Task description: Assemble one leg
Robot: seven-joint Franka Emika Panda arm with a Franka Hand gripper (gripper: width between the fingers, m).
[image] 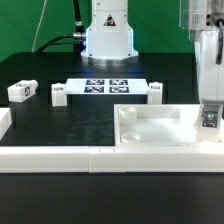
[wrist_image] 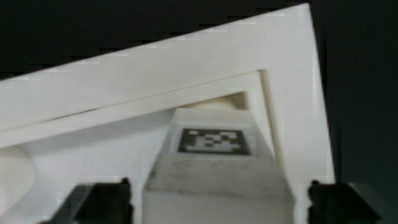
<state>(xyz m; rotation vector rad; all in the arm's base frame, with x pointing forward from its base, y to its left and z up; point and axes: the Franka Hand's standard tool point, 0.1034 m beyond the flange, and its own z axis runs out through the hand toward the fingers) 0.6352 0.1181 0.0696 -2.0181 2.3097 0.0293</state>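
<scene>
One leg (wrist_image: 217,165), a white post with a square tag on its side, stands in the corner of the large white tray (wrist_image: 107,100). My gripper (wrist_image: 217,208) straddles it. The dark fingertips (wrist_image: 103,203) sit on either side with a narrow gap showing at each, so the jaws look open. In the exterior view my gripper (image: 208,120) reaches down at the tray's (image: 160,128) corner on the exterior view's right, with the leg (image: 208,117) between the fingers.
The marker board (image: 107,86) lies mid-table before the robot base. Three other small tagged posts lie around it: two on the exterior view's left (image: 22,91) (image: 57,95) and one to its right (image: 155,90). A white rail (image: 60,155) runs along the front.
</scene>
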